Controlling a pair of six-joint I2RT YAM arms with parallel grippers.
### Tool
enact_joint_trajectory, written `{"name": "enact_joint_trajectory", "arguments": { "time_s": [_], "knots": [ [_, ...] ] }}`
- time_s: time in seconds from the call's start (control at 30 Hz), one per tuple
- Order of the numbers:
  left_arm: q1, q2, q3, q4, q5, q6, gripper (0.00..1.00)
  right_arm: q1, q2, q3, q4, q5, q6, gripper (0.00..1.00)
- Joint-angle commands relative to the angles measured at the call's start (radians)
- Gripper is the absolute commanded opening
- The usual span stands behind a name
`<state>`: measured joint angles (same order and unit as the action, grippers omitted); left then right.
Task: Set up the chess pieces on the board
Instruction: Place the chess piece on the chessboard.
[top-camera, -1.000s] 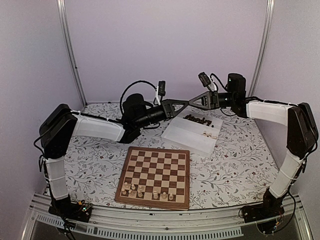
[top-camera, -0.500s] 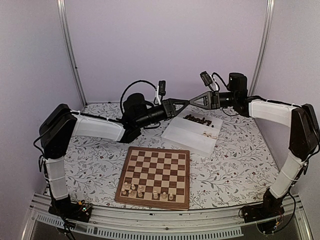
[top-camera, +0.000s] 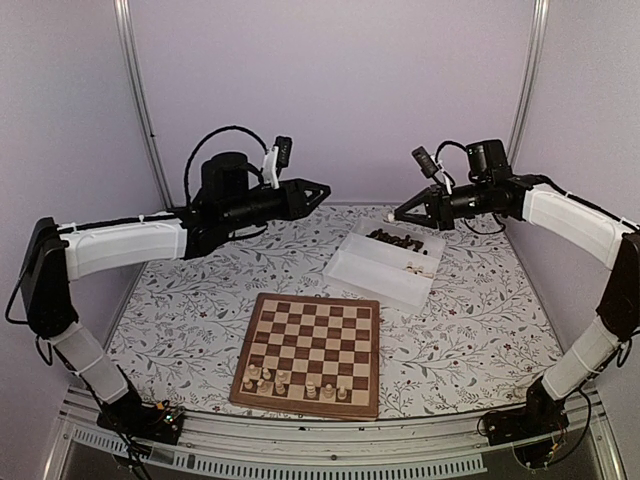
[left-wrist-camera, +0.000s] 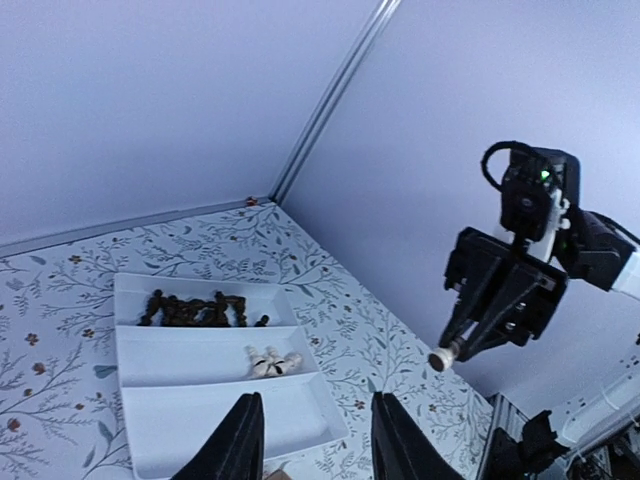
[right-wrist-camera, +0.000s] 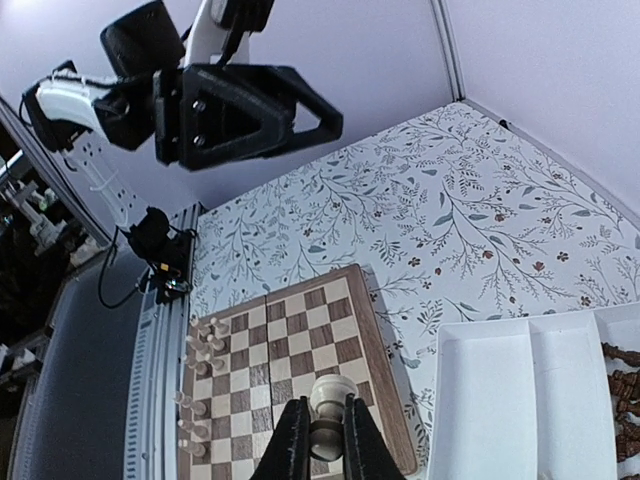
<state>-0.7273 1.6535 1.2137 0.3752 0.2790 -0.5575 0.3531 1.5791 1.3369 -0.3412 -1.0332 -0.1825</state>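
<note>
- The counter (top-camera: 480, 330) has a pale covering printed all over with leafy sprigs and small reddish flowers.
- The board (top-camera: 312, 335), a chequered wooden square, lies flat at the middle of the counter's near edge, just short of it.
- A white divided tray (top-camera: 378, 272) lies askew, nearer the far edge and right of the middle, apart from the board.

No lettering legible — none on anything.

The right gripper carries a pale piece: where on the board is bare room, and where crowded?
Bare: the board from its far border down through six rows; its near right corner looks free too. Crowded: pale pieces along the near two rows.
</note>
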Motion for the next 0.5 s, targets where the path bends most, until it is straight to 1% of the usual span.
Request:
{"name": "enact_joint_trajectory", "arguments": {
  "time_s": [0.0, 0.03, 0.1, 0.23, 0.33, 0.47],
  "knots": [
    [0.04, -0.055, -0.003, -0.29, -0.101, 0.16, 0.4, 0.081, -0.052, 0.039, -0.309, 0.112, -0.331, 0.07],
    [0.048, -0.057, -0.002, -0.315, -0.098, 0.169, 0.4, 0.107, -0.052, 0.044, -0.354, 0.131, -0.391, 0.07],
    [0.064, -0.057, 0.004, -0.361, -0.092, 0.177, 0.4, 0.162, -0.049, 0.043, -0.423, 0.183, -0.459, 0.08],
    [0.084, -0.059, 0.0, -0.441, -0.099, 0.18, 0.4, 0.272, -0.04, 0.025, -0.495, 0.291, -0.526, 0.07],
    [0.091, -0.058, -0.027, -0.446, -0.094, 0.153, 0.4, 0.355, -0.019, 0.016, -0.539, 0.388, -0.564, 0.07],
    [0.097, -0.068, -0.076, -0.424, -0.087, 0.109, 0.4, 0.46, 0.003, -0.007, -0.554, 0.484, -0.576, 0.07]
  ]
}}
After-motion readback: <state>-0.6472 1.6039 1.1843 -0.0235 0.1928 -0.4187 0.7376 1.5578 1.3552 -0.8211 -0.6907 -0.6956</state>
